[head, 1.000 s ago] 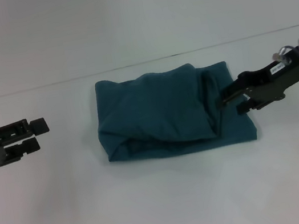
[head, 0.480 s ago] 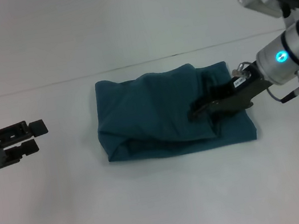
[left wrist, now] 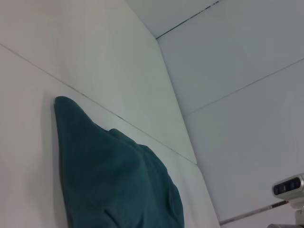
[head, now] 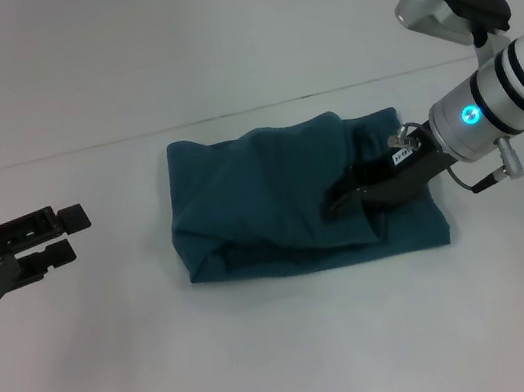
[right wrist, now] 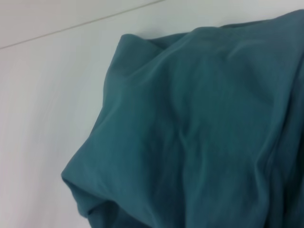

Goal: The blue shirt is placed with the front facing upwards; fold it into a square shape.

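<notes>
The blue shirt [head: 264, 206] lies folded into a rough, rumpled rectangle in the middle of the white table, with no lettering showing. My right gripper [head: 335, 205] reaches in from the right and sits low over the shirt's right half, its tip near the upper layer's raised fold. The right wrist view is filled with the shirt's wrinkled cloth [right wrist: 190, 133]. My left gripper [head: 68, 235] hovers open over bare table well left of the shirt, holding nothing. One end of the shirt [left wrist: 109, 175] shows in the left wrist view.
The white table [head: 290, 353] stretches around the shirt on all sides. Its back edge [head: 81, 151] meets a pale wall. My right arm's silver forearm [head: 498, 93] slants above the shirt's right end.
My right gripper moved left from the shirt's right edge to over its right half and turned about its wrist. The left gripper shifted only slightly. The shirt keeps its shape.
</notes>
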Available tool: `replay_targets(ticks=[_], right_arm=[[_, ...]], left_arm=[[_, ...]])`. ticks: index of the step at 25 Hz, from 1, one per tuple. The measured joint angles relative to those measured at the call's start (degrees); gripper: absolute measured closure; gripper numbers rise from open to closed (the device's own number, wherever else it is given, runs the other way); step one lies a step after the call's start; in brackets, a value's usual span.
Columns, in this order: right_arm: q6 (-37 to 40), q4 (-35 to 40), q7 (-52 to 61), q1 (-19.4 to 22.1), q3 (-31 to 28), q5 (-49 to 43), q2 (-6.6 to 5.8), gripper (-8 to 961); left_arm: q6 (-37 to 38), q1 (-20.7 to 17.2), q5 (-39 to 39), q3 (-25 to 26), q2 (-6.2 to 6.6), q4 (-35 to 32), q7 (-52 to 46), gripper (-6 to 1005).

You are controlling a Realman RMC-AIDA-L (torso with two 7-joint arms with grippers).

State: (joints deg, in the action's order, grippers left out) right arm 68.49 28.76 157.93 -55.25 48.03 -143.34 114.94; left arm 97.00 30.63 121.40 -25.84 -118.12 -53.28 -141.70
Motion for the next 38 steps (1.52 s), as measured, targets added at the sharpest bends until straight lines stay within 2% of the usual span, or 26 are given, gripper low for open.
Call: replay_targets(ticks=[10, 15, 18, 22, 26, 28, 30, 32, 34, 38], right_arm=[[-0.43, 0.32, 0.16, 0.38, 0.02, 0.10, 0.02, 445], [-0.22, 0.69, 0.21, 0.45, -0.38, 0.15, -0.11, 696], [-0.15, 0.82, 0.32, 0.44, -0.47, 0.18, -0.22, 899], [1.10, 1.24, 0.20, 0.39, -0.51, 1.39, -0.67, 893], [8.54, 7.41, 0.16, 1.53, -0.91, 6.00, -2.44, 886], [13.56, 11.73, 0.31, 2.23, -2.43, 8.39, -3.72, 883], [17.90, 13.81, 0.33, 2.54, -4.30, 9.64, -5.55, 880], [19.65, 13.52, 0.26, 2.91, -4.69, 9.51, -7.34, 876], [19.40, 12.62, 0.24, 3.62, -4.36, 7.96, -8.41, 873], [15.98, 9.85, 0.04, 4.78, -4.01, 3.36, -8.41, 867]], left_arm=[[-0.07, 0.22, -0.04, -0.14, 0.00, 0.02, 0.10, 264], [-0.14, 0.22, -0.04, -0.11, 0.00, 0.02, 0.11, 264], [-0.15, 0.22, -0.04, -0.09, 0.00, 0.02, 0.11, 263], [-0.15, 0.22, -0.03, -0.08, 0.00, 0.02, 0.12, 263], [-0.15, 0.15, -0.02, 0.03, 0.00, 0.02, 0.12, 263], [-0.15, 0.09, -0.02, 0.16, 0.00, 0.02, 0.11, 263], [-0.14, 0.07, -0.03, 0.43, 0.00, 0.02, 0.10, 263], [-0.14, 0.05, -0.02, 0.67, 0.00, 0.02, 0.09, 264], [-0.14, 0.05, -0.02, 0.72, 0.00, 0.02, 0.08, 264], [-0.66, 0.04, -0.02, 0.72, 0.00, 0.03, -0.01, 264]])
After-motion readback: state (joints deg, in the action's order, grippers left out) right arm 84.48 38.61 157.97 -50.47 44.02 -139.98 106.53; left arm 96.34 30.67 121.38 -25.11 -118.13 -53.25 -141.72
